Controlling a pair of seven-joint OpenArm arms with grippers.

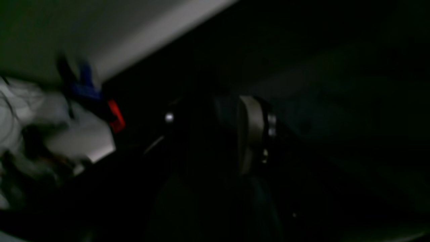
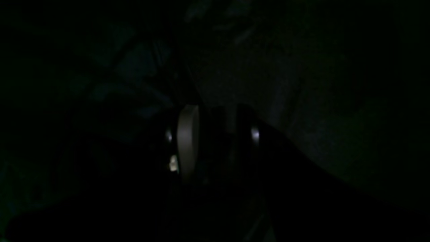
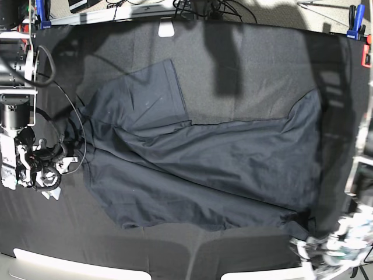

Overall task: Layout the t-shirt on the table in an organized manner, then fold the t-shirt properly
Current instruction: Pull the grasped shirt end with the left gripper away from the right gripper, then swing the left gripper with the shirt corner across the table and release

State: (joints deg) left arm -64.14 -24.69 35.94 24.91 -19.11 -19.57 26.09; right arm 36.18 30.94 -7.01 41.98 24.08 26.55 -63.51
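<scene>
The t-shirt lies spread but rumpled across the middle of the worktop, one sleeve flat toward 11 o'clock, the body running in diagonal folds toward 4 o'clock, the hem edge doubled over at the near side. At 9 o'clock the right hand hangs above the shirt's edge, part open and not pinching any cloth; at 5 o'clock the left hand is at the shirt's lower corner, blurred, and I cannot tell whether it is clamped or apart. The likely trouble from here, as I judge it: if the two hands pull unevenly, the diagonal ridge would tighten into a twist instead of flattening; thin smooth fabric could also slip out of a shallow pinch, or a hand could catch the black cloth beneath, dark on dark. The worktop is matte black, held by a blue clamp at 11 o'clock and another blue clamp at 1 o'clock, with cables beyond the far edge.
</scene>
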